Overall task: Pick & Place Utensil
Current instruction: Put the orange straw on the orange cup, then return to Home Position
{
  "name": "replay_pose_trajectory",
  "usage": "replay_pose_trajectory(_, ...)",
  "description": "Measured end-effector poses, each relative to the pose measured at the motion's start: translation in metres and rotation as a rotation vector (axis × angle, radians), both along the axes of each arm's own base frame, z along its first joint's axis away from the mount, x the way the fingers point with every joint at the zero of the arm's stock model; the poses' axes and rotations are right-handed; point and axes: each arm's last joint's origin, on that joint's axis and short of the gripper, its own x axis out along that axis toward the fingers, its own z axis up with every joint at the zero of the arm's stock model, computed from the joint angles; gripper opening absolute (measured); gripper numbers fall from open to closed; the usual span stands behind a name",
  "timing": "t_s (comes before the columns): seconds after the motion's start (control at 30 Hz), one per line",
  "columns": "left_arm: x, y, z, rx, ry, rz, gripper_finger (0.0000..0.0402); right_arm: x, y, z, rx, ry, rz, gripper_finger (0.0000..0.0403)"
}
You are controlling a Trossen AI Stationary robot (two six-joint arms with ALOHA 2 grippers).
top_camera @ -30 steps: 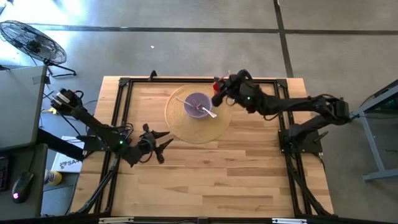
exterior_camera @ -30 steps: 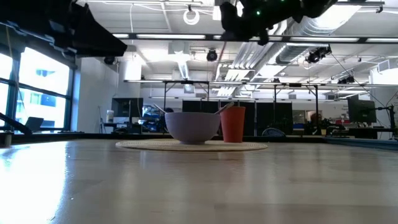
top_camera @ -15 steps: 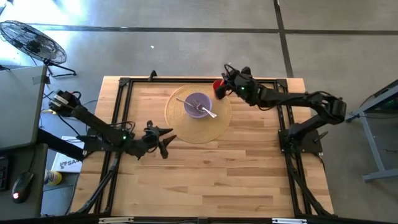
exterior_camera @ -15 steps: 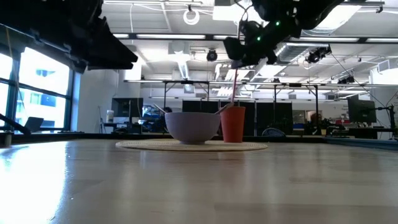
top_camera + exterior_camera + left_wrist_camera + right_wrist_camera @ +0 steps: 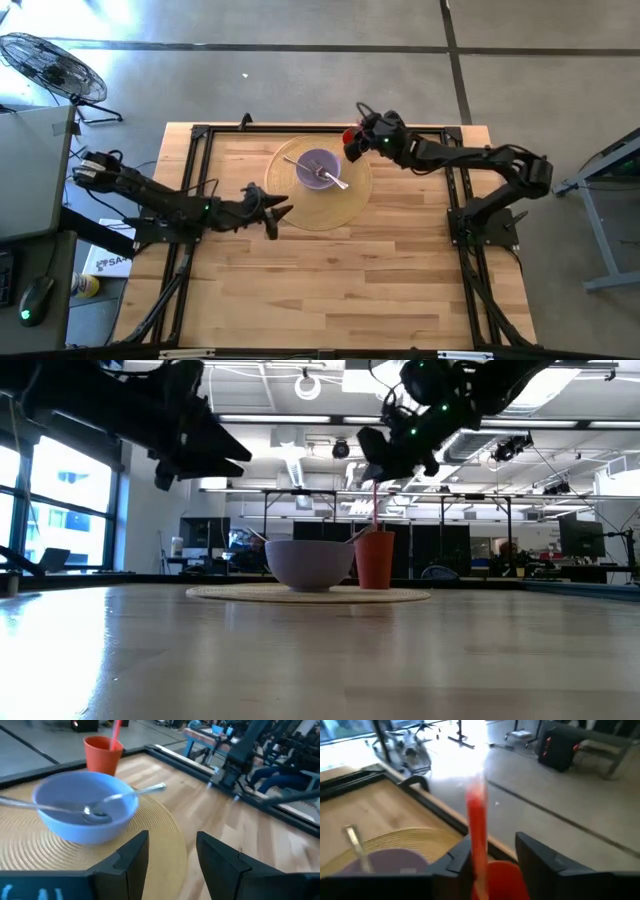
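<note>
A purple bowl (image 5: 318,168) sits on a round woven placemat (image 5: 320,205) and holds two metal utensils (image 5: 338,181), whose handles rest on its rim. An orange-red cup (image 5: 349,134) stands at the placemat's far right edge, with a red utensil (image 5: 376,510) standing upright in it. My right gripper (image 5: 352,148) hovers open right above the cup, and the red handle (image 5: 477,820) rises between its fingers. My left gripper (image 5: 283,212) is open and empty, just off the placemat's near left edge, pointing at the bowl (image 5: 85,805). My right gripper (image 5: 492,842) is open around the red utensil's handle from above. The handle (image 5: 479,835) stands close against one finger and apart from the other; whether it touches, I cannot tell. The utensil's lower end sits inside the cup (image 5: 505,880).
A black frame rail (image 5: 300,128) borders the table on the far side and along both sides. Bare wood (image 5: 340,290) stretches across the near half of the table. A fan (image 5: 50,65) and a monitor stand off the table at left.
My right gripper moved from the bowl's right side toward the far edge and came down over the cup; the red utensil now stands in the cup. My left gripper reached to the right, toward the placemat and bowl.
</note>
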Motion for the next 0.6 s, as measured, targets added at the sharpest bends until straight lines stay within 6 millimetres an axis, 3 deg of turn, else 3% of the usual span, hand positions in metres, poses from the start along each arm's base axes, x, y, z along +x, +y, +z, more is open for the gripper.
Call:
replay_pose_trajectory(0.17, 0.004, 0.031, 0.002, 0.03, 0.004, 0.102, 0.0163, -0.019, -0.003, 0.019, -0.044, 0.025, -0.05, 0.0173)
replay_pose_trajectory(0.27, 0.002, 0.055, 0.008, 0.082, 0.017, 0.106, 0.0163, -0.033, 0.001, 0.041, -0.097, -0.022, -0.047, 0.0193)
replay_pose_trajectory(0.47, -0.014, 0.094, 0.027, 0.167, -0.025, 0.022, 0.0163, -0.067, 0.02, 0.089, -0.219, -0.136, -0.009, 0.02)
replay_pose_trajectory(0.6, -0.027, 0.107, 0.038, 0.194, -0.058, 0.027, 0.0163, -0.091, 0.033, 0.106, -0.238, -0.158, -0.009, 0.0201)
